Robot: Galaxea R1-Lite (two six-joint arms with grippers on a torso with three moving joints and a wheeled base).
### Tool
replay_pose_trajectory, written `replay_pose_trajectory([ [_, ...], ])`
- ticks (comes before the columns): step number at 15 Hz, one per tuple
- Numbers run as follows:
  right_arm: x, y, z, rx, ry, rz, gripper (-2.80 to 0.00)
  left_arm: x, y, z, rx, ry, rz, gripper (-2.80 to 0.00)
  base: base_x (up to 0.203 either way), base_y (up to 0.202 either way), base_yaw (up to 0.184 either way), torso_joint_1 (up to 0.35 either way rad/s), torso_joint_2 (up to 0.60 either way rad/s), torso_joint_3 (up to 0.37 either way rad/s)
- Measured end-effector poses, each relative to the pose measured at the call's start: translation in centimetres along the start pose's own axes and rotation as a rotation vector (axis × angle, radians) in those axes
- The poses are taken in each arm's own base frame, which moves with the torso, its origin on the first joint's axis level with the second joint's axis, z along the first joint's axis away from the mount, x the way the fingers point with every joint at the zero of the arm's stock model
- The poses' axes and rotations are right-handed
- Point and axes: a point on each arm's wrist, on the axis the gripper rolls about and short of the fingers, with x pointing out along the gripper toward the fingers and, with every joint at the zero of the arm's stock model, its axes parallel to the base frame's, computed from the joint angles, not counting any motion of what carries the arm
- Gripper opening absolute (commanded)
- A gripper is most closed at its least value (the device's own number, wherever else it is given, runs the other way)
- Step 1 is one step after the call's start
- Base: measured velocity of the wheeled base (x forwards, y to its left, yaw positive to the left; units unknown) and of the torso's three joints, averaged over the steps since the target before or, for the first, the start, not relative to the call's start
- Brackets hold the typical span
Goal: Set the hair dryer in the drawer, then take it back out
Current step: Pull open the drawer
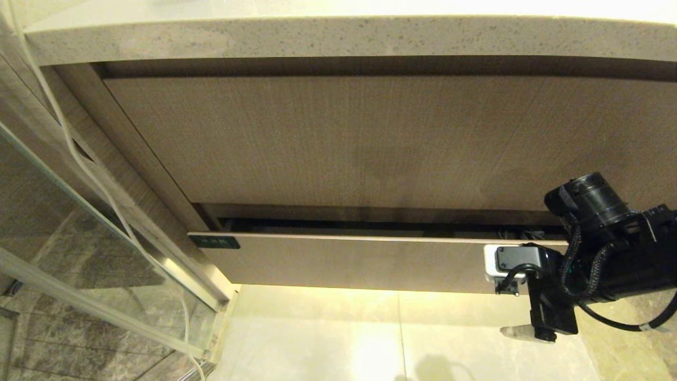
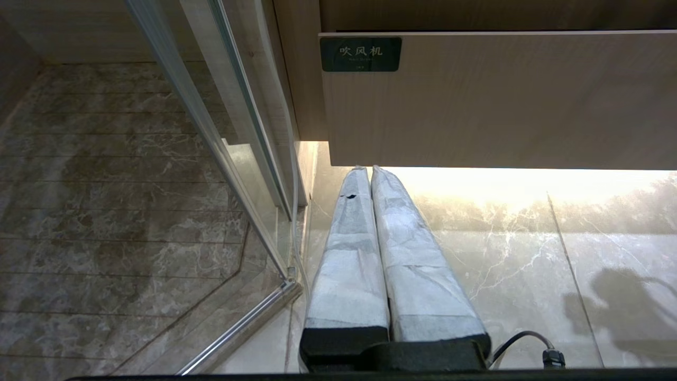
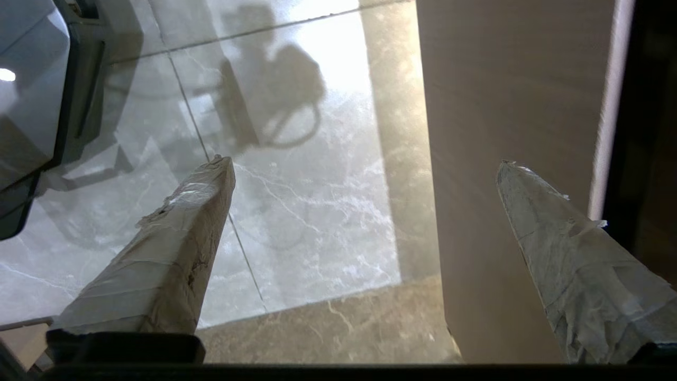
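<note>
The drawer [image 1: 349, 262] is the wide shallow wood-grain front under the vanity, with a black label [image 1: 214, 242] at its upper left. It stands slightly ajar, with a dark gap along its top edge. My right gripper [image 3: 362, 161] hangs at the drawer's right end, open wide and holding nothing. One taped finger [image 3: 571, 254] lies against the drawer front [image 3: 502, 106] near its top edge, the other [image 1: 515, 332] over the floor. The hair dryer is out of view. My left gripper [image 2: 366, 172] is shut and held back, pointing toward the drawer's [image 2: 502, 100] left corner.
A taller wood-grain panel [image 1: 370, 137] and a speckled stone countertop [image 1: 338, 37] sit above the drawer. A glass shower door [image 1: 79, 211] with a metal frame stands on the left, and a thin white cord [image 1: 69, 137] hangs down beside it. Glossy marble floor [image 1: 344, 338] lies below.
</note>
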Motion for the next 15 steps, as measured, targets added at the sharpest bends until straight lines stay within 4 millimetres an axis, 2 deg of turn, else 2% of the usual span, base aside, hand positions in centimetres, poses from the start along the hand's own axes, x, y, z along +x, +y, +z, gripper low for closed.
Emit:
replay_pose_trajectory([
  [4,2.5,-0.9,0.4,-0.014,-0.02,-0.007,0.0,0.0,0.0,0.0,0.0,0.0,0.0,-2.8,0.0,0.0,0.0,0.0,0.0,0.0],
  [7,2.9,-1.0,0.4,-0.016,-0.012,-0.002,0.0,0.0,0.0,0.0,0.0,0.0,0.0,-2.8,0.0,0.0,0.0,0.0,0.0,0.0],
  [9,1.9,-0.9,0.4,-0.019,-0.021,-0.024,0.0,0.0,0.0,0.0,0.0,0.0,0.0,-2.8,0.0,0.0,0.0,0.0,0.0,0.0],
  [11,0.0,-0.2,0.1,-0.019,-0.029,-0.055,0.0,0.0,0.0,0.0,0.0,0.0,0.0,-2.8,0.0,0.0,0.0,0.0,0.0,0.0],
  [15,-4.3,2.4,-1.3,-0.018,-0.003,-0.143,0.0,0.0,0.0,0.0,0.0,-0.001,0.0,-2.8,0.0,0.0,0.0,0.0,0.0,0.0],
])
